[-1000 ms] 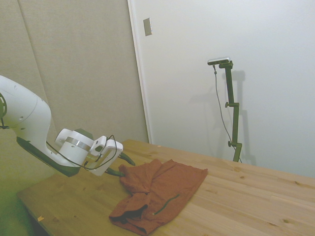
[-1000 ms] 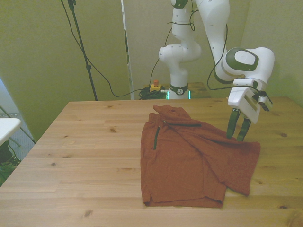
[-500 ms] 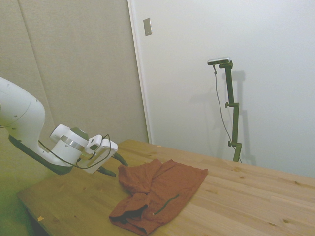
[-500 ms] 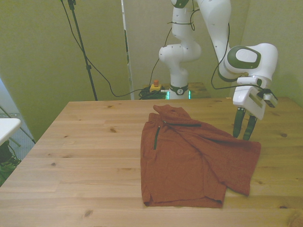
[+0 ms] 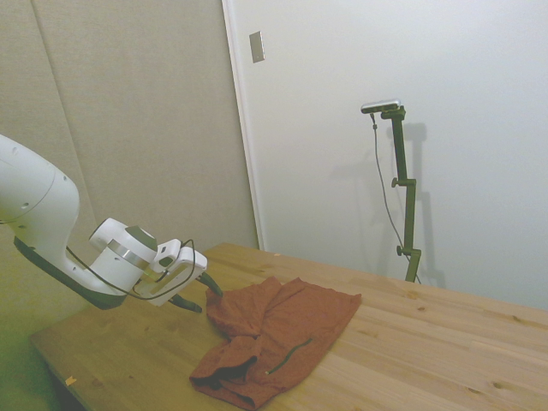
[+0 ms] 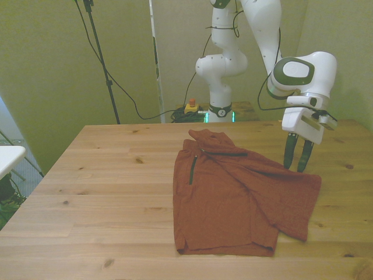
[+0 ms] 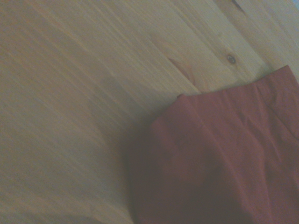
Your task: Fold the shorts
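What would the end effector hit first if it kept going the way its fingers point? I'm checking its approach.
Probably the shorts: the open end effector points down at their edge on the front view's right. Depth is unclear, so it could meet the bare table beside them.

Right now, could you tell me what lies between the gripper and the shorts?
Nothing: in the front view the open gripper hangs just above the shorts' far corner.

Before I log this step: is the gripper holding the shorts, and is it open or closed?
Gripper: open, holding nothing; its tips are at the edge of the shorts on the front view's right.
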Available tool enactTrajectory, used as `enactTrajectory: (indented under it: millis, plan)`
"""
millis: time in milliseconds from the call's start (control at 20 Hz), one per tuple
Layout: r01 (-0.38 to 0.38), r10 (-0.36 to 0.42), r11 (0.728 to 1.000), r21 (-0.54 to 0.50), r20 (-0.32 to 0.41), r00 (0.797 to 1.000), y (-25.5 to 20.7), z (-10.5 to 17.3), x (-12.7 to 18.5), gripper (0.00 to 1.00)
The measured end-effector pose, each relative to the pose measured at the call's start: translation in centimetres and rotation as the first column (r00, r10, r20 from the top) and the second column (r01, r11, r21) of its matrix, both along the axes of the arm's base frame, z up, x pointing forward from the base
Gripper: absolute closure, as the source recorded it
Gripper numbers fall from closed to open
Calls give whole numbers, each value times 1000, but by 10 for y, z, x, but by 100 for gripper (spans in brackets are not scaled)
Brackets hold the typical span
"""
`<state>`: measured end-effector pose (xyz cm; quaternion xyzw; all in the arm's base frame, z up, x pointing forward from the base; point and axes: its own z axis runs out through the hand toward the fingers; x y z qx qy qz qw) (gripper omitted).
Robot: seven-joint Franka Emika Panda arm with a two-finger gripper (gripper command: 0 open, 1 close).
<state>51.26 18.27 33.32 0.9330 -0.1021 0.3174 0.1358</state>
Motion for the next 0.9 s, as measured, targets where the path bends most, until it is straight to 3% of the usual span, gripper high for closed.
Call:
enactTrajectory:
  millis: [250, 300, 600, 900]
  plan:
    - [28, -28, 1000, 0, 5, 1000, -13, -1, 14, 0]
    - [35, -35, 999, 0, 8, 999, -16, -1, 18, 100]
    - [51, -50, 999, -13, 30, 998, -29, -3, 39, 100]
    - [49, -49, 999, -10, 25, 998, -25, -8, 39, 100]
